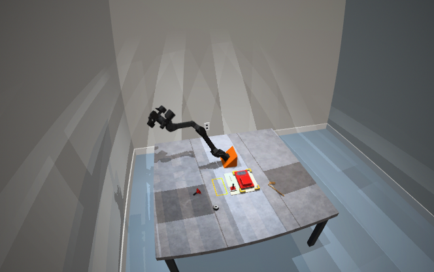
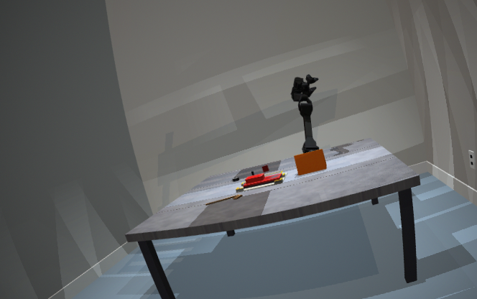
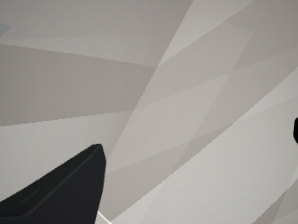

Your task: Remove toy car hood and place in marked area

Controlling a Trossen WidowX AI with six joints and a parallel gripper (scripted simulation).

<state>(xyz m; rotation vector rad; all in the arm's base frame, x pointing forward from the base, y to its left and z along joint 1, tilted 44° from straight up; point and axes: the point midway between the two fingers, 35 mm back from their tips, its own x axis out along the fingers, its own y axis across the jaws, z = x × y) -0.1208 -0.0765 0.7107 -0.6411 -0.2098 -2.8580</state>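
The red toy car [image 1: 245, 179] [image 2: 260, 182] sits on a cream board with yellow corners [image 1: 234, 189] near the table's middle. Its hood is on the car; I cannot make it out apart from the body. The marked area, a dashed yellow rectangle [image 1: 225, 187], lies on the table just left of the board. My gripper [image 1: 153, 116] [image 2: 309, 83] is open and empty, raised high above the table's far left side, far from the car. The wrist view shows only one dark finger [image 3: 56, 209], the tip of the other, the wall and a strip of floor.
An orange wedge block [image 1: 231, 157] [image 2: 310, 162] stands at the arm's base behind the car. A small red part [image 1: 197, 191] lies left of the marked area and a dark ring in front of it. A thin brown tool [image 1: 276, 188] [image 2: 223, 200] lies right of the board.
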